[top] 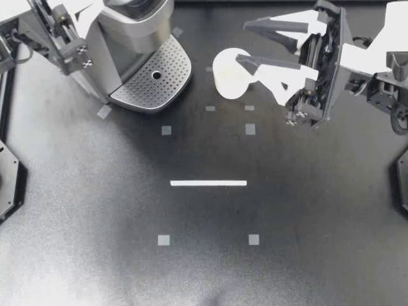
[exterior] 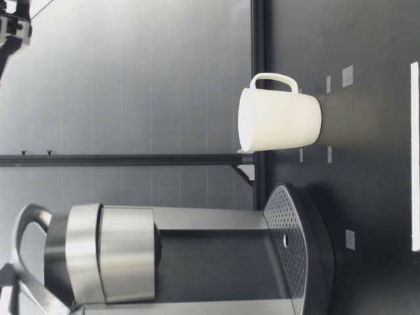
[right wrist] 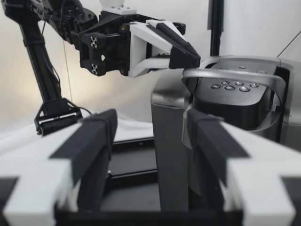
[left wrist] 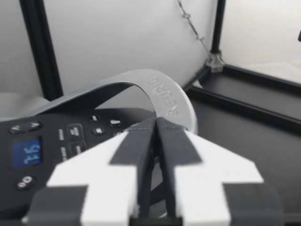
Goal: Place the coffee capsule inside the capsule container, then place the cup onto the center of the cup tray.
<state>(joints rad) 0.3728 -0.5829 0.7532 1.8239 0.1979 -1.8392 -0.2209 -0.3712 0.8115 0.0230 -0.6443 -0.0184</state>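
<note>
Though cropped from above, our left gripper (top: 94, 11) is closed at the lever (left wrist: 164, 94); our right gripper (top: 242, 43) gapes above the cup (top: 226, 76).

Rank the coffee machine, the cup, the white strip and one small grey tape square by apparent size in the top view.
1. coffee machine
2. cup
3. white strip, longer than the cup but far thinner
4. grey tape square
</note>
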